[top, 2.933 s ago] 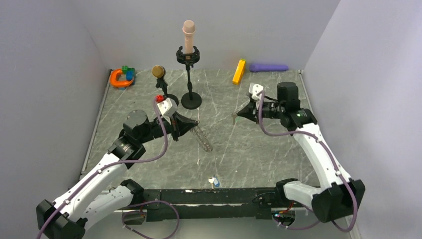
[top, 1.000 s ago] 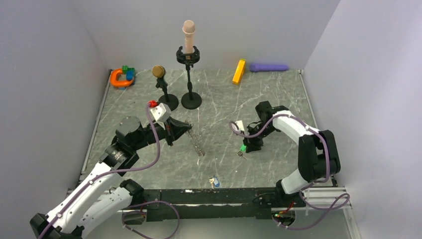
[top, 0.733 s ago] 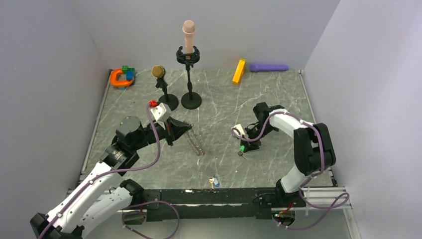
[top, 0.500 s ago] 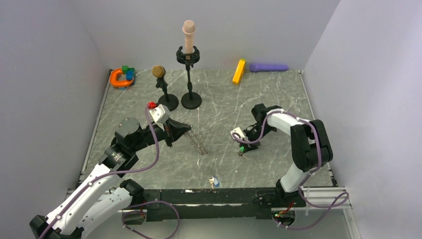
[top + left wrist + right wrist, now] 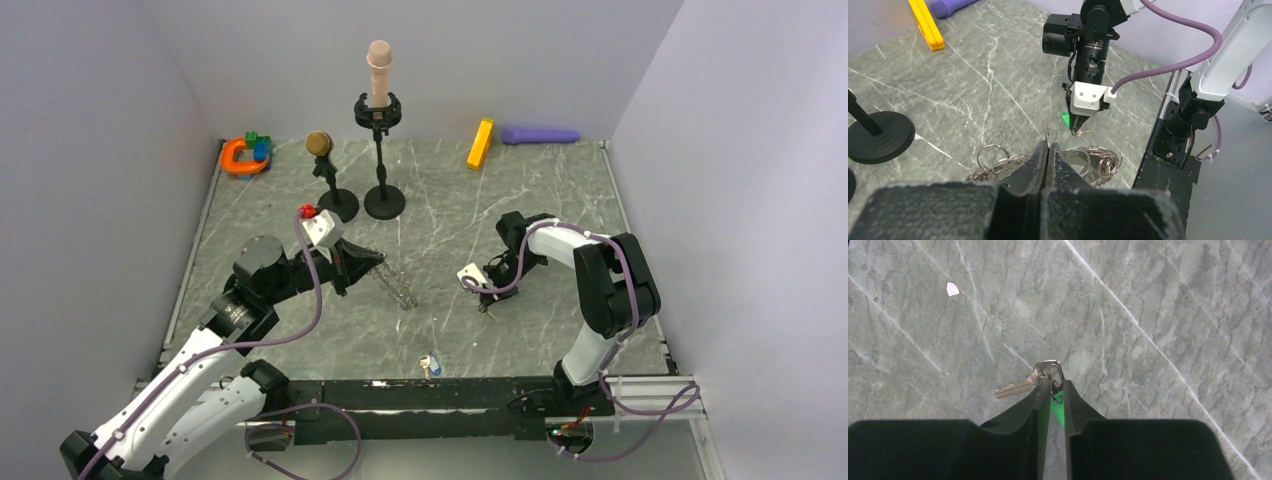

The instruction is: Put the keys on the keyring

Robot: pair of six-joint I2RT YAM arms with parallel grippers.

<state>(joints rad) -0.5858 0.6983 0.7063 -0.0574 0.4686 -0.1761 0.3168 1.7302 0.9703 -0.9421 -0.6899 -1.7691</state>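
Observation:
My left gripper (image 5: 378,262) is shut on the keyring (image 5: 397,285), a chain of metal rings that hangs from its fingertips down to the table. In the left wrist view the gripper (image 5: 1048,148) pinches one ring, and the rest of the keyring (image 5: 1095,159) spreads to both sides. My right gripper (image 5: 488,302) points down at the table right of the keyring. It is slightly open around the green key (image 5: 1057,407), whose silver blade (image 5: 1015,386) and clip stick out at the tips. The green key also shows in the left wrist view (image 5: 1066,119). I cannot make out the red key.
Two microphone stands with round black bases (image 5: 338,205) (image 5: 385,202) stand behind the left gripper. A yellow block (image 5: 480,143) and a purple cylinder (image 5: 540,134) lie at the back. An orange C-shape (image 5: 243,157) sits at the back left. A small blue-white item (image 5: 430,365) lies near the front edge.
My right arm has swung from the back right down to the table's middle with the green key. My left gripper drew back slightly and the keyring swung.

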